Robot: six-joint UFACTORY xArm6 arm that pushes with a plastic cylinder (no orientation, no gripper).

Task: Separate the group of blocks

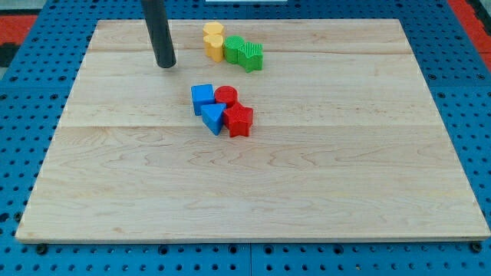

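My tip [166, 65] rests on the wooden board [253, 192] near the view's top left, apart from all blocks. To its right, at the view's top, a yellow block [214, 41] with another behind it touches a green round block [234, 50], which touches a green star-like block [251, 56]. Near the middle, a tight cluster holds a blue cube [202, 96], a red cylinder [225, 96], a blue triangular block [213, 117] and a red star-like block [239, 119], all touching. The tip is up and to the left of this cluster.
The board lies on a blue pegboard surface [31, 153] that surrounds it on all sides. A red area [19, 23] shows at the view's top left corner.
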